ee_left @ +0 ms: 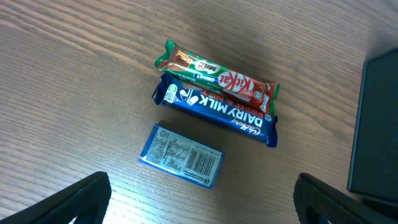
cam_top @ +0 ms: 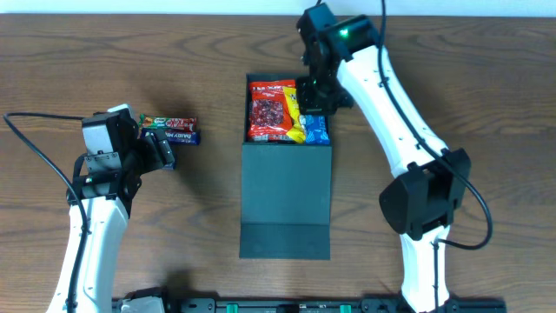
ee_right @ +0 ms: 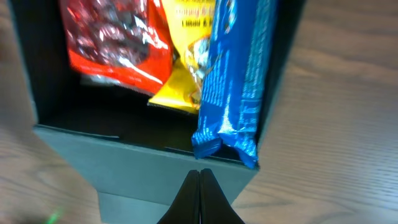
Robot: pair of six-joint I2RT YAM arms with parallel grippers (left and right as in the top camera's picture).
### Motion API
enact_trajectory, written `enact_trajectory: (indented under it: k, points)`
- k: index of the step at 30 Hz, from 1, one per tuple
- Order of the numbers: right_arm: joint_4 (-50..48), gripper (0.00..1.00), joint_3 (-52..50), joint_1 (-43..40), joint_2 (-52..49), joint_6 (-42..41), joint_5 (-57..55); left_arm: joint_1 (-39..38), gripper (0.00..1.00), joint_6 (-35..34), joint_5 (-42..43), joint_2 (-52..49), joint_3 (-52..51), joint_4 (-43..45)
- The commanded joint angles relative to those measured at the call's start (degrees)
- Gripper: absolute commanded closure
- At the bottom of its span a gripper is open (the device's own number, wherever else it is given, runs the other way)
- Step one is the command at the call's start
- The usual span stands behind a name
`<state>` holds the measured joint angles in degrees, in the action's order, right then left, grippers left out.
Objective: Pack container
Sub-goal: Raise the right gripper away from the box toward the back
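The dark teal container lies mid-table with its lid flap folded open toward the front. It holds a red packet, a yellow packet and a blue packet. My right gripper is shut and empty above the box; in the right wrist view its fingertips sit over the box wall, just by the end of the blue packet. My left gripper is open and empty above a small blue carton, a Dairy Milk bar and a Milo/KitKat bar.
The two bars lie on the wooden table left of the container, right by my left gripper. The container's dark edge shows at the right of the left wrist view.
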<state>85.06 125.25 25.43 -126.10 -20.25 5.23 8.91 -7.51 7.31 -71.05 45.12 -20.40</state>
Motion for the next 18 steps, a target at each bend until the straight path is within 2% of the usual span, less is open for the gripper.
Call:
enact_trajectory:
  k: [1, 9, 18]
  points:
    - [-1.36, 0.99, -3.5, 0.2, -0.26, 1.05, 0.79, 0.07, 0.05, -0.22, -0.24, -0.2, 1.55, 0.09]
    - [-7.61, 0.99, -7.93, -0.22, -0.26, 1.03, -1.11, 0.07, 0.05, -0.22, -0.24, -0.2, 1.55, 0.04]
    - [-9.03, 0.99, -11.82, -0.37, -0.26, 0.55, -3.85, 0.07, 0.05, -0.2, -0.24, -0.2, 1.55, 0.02]
